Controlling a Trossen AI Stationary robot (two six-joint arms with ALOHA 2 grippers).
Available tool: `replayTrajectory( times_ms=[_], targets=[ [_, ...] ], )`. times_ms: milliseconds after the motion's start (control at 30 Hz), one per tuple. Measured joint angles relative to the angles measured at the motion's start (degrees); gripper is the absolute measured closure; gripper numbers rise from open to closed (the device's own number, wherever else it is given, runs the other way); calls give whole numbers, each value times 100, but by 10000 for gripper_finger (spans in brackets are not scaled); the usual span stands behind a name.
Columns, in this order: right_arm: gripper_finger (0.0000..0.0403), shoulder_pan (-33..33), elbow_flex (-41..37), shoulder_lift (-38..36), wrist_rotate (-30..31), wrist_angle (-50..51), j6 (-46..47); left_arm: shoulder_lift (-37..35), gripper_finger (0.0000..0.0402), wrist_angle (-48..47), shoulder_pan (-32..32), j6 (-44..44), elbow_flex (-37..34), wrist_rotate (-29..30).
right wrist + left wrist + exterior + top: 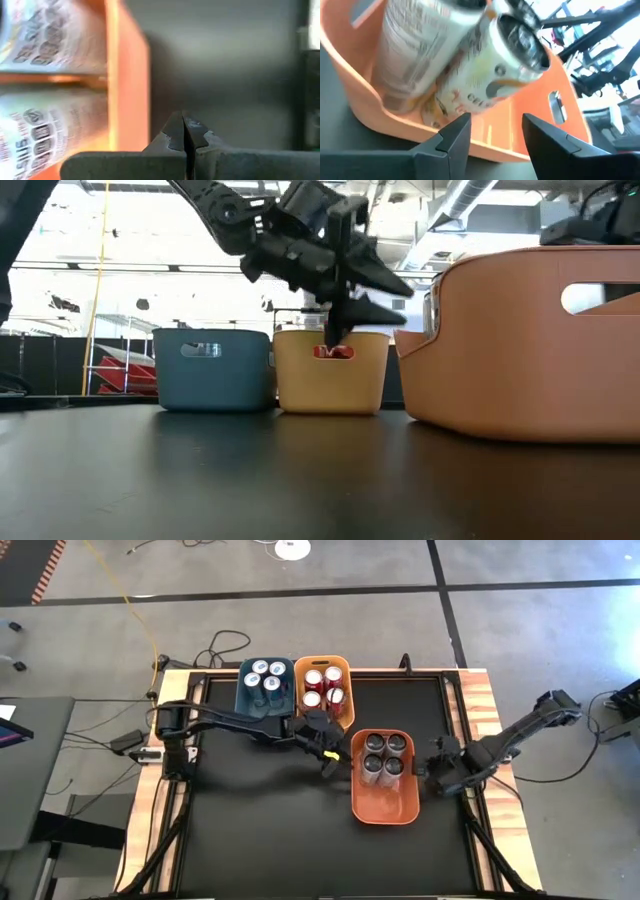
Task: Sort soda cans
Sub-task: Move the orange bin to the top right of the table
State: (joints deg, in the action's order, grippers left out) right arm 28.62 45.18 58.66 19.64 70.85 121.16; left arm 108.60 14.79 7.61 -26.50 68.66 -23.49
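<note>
Orange plastic holds your four silver cans [384, 755]: that orange bin [385, 807] sits mid-table. Four blue cans [266, 675] fill the blue bin [247, 700]; four red cans [324, 686] fill the yellow bin [346, 665] beside it. Your left gripper [327, 754] hangs just beside the orange bin's rim, fingers parted, holding nothing. Your right gripper [432, 772] waits at the bin's other side, fingers pressed together, empty.

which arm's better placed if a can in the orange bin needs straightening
Left, probably. The left gripper is open and empty beside the orange bin, facing its silver cans. The right gripper is shut at the bin's other side.
</note>
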Motion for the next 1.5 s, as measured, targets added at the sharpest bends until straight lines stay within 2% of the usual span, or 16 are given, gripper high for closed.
replayTrajectory(
  times_ms=[100,233,533,633,900,967,1167,1500],
  targets=[
    [403,505,38,-114,0,75,599,-228,242,-46,10,20,-4,23],
    [403,1118,41,-81,-17,-434,753,-547,269,-4,11,84,-2,68],
    [403,2066,43,824,-28,-1547,906,-641,358,-50,21,132,-4,90],
    [403,2381,43,1188,-26,-1737,903,-641,393,-44,18,38,-4,-131],
    [403,3019,43,2029,-17,-2918,743,-641,401,-40,8,-286,-4,-275],
    [403,3080,43,2241,-8,-3169,735,-685,401,-69,-23,-357,-6,-132],
    [403,3098,43,2723,354,-3719,581,-1148,401,-98,-352,24,-11,1152],
    [403,2900,41,2954,1201,-3836,572,-1886,401,-1002,-446,314,-11,1793]
  ],
)
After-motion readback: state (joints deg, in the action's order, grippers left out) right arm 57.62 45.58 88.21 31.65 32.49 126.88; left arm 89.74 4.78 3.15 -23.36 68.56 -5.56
